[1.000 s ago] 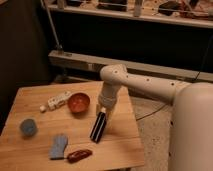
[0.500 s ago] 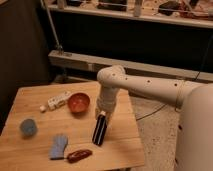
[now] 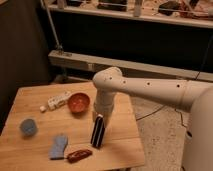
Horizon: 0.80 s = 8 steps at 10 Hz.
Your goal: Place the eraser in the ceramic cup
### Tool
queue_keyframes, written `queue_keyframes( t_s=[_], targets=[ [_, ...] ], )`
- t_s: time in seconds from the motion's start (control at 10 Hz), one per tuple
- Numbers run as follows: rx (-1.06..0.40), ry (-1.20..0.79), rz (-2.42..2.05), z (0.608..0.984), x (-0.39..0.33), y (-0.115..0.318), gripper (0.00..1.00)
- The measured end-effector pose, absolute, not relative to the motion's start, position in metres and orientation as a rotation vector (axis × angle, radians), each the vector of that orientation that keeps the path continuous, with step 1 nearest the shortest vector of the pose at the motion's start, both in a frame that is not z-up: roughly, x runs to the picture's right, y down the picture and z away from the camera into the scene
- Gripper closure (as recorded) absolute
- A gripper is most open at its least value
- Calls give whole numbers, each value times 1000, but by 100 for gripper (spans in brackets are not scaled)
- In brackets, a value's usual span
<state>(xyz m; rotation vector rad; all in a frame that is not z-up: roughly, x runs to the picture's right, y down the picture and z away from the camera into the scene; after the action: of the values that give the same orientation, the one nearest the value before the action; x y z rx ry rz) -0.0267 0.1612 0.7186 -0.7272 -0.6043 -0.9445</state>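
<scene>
The hand point(image 3: 99, 118) pinches the top end of one eraser point(image 3: 97, 133), held upright over the desk point(image 3: 120, 150) by the right edge. One cup point(image 3: 28, 127) sits far left; one bowl point(image 3: 78, 102).

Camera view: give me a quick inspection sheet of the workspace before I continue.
Surface: wooden table.
Job's things: eraser held in the air under the arm; cup at the table's left edge, nothing seen in it.
Clutter: orange bowl, white bar, blue cloth, red-brown oblong.
Gripper: gripper at the eraser's top.
Cables: one on the floor.
Surroundings: metal rack behind.
</scene>
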Motion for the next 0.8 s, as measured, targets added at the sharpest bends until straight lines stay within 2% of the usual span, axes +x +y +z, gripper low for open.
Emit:
queue_keyframes(
  t_s=[0.1,0.3,0.4,0.5,0.6,0.8],
  targets=[
    [-716,-590,-956,716,-28,161,56],
    [-672,-560,-976,711,-34,153,74],
    [-632,-541,-991,708,-43,145,87],
    [-601,-530,-1002,705,-52,139,96],
    [-573,-524,-1015,701,-61,134,100],
    [-527,-529,-1042,692,-83,128,100]
  ],
)
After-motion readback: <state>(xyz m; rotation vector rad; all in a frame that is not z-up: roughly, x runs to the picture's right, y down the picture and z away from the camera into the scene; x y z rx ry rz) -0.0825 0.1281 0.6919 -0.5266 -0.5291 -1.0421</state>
